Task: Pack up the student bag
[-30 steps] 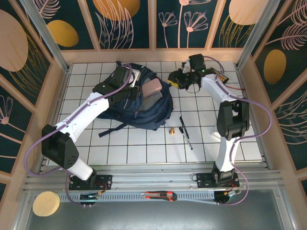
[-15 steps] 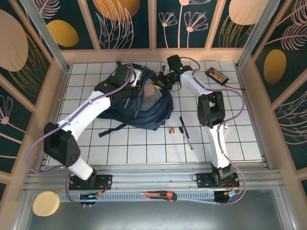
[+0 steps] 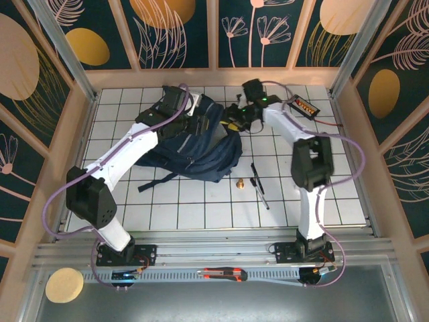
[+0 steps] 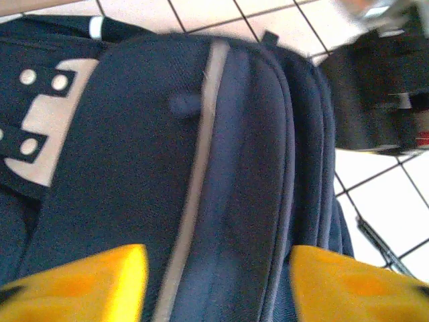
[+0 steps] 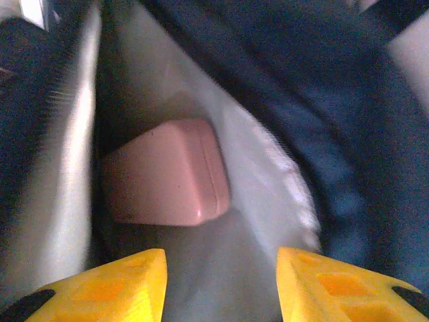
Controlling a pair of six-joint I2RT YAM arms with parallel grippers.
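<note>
Student bag: the student bag (image 3: 204, 155) lies flat on the white tiled table (image 3: 201, 209), left of centre toward the far side, with its black straps trailing nearward.
Opening: its mouth faces the right arm and gapes enough to show pale lining, probably so that things can go in.
Contents: a pink case (image 5: 167, 174) rests deep inside against the lining, with no finger touching it.
Right gripper: the right gripper (image 5: 221, 282) points into the mouth, jaws partly apart and holding nothing.
Left gripper: the left gripper (image 4: 221, 288) hovers over the front panel beside the grey stripe, jaws wide with nothing between them. It looks placed to steady the bag or lift the flap.
Left arm: stretched diagonally from its base, wrist bent down over the bag's far end.
Right arm: upright to a raised elbow, with the forearm reaching left to the opening.
Unpacked: a pen (image 3: 260, 184) and a small brass piece (image 3: 238, 182) lie near the bag's right side, likely next.
</note>
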